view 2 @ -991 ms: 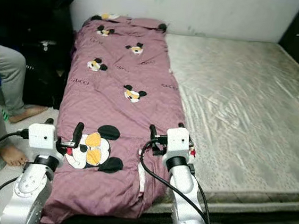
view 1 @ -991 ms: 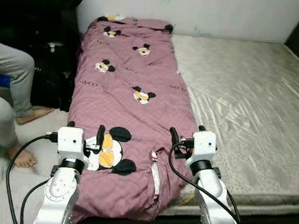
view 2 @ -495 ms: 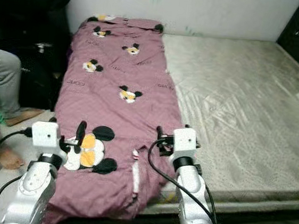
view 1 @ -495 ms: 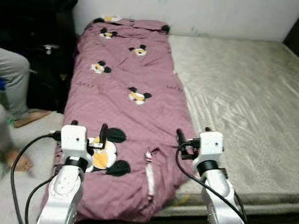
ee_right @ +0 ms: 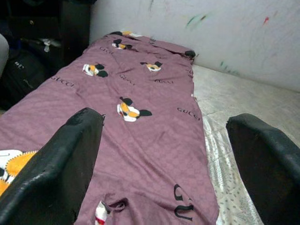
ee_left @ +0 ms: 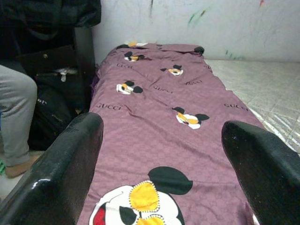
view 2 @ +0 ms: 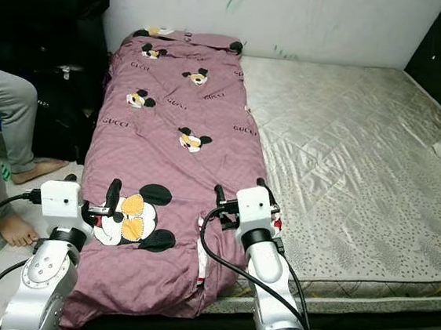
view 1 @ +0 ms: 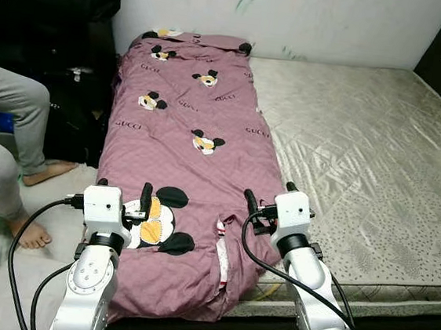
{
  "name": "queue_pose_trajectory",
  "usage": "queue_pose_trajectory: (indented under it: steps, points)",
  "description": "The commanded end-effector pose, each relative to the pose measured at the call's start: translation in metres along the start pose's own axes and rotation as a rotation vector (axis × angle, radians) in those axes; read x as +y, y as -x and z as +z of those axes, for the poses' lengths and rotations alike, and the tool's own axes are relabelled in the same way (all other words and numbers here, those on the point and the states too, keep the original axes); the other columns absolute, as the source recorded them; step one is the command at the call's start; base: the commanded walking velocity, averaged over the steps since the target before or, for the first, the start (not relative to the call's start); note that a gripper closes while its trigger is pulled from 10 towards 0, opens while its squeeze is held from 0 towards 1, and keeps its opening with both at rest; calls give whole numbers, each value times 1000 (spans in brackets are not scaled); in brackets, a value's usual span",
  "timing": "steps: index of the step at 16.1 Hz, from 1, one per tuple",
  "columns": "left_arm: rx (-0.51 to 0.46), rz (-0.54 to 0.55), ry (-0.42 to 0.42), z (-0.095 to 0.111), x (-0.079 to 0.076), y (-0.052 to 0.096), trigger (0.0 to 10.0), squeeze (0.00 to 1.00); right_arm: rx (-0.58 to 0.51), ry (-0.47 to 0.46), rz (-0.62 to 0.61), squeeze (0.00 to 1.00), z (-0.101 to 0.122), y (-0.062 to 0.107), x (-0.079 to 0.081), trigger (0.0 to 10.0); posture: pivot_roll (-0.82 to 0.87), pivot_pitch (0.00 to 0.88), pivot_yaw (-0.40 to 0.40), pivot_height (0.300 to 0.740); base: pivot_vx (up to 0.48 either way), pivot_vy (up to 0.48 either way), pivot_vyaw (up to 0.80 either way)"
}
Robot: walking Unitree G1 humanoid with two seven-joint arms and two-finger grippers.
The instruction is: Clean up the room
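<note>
- Lying along the left half of the frame, the purple blanket (view 1: 182,153) is covering the bed's (view 1: 363,156) left strip.
- Hovering at lower left, the left claw (view 1: 123,196) is spread, grasping nothing.
- Hovering at lower centre, the right claw (view 1: 269,198) is spread, empty.
- Sitting at the left edge is a person (view 1: 3,126).

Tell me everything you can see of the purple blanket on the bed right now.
The purple blanket is mauve quilted-looking fabric printed with cartoon mouse heads and dark lettering. It lies flat lengthwise along the left side of the mattress, from the wall to the foot, where its rumpled end hangs over the edge. The left gripper and right gripper, both open, hover above that near end.
</note>
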State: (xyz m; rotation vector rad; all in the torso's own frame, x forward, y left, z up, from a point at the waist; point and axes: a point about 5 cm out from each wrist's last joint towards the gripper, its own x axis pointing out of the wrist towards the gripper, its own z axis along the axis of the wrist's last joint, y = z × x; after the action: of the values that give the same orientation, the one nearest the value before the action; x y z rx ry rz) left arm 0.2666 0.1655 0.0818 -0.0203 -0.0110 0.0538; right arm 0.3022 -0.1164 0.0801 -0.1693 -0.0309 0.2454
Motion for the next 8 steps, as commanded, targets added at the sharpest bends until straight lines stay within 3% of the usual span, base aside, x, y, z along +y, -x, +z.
queue_pose_trajectory:
  steps: [1, 3, 6, 8]
  points:
    - [9, 16, 6, 0, 2, 1, 10000, 0, 7, -2, 23, 0, 1, 0, 0, 10000, 26, 71, -30, 740, 0, 0, 0]
    - [10, 19, 11, 0, 3, 1, 10000, 0, 3, 3, 35, 0, 1, 0, 1, 10000, 25, 76, -33, 740, 0, 0, 228]
    - [10, 18, 13, 0, 2, 1, 10000, 0, 0, 3, 36, 0, 1, 1, 1, 10000, 26, 81, -35, 740, 0, 0, 800]
    - [9, 18, 16, 1, 2, 1, 10000, 0, 8, -8, 27, 0, 0, 1, -1, 10000, 26, 81, -35, 740, 0, 0, 0]
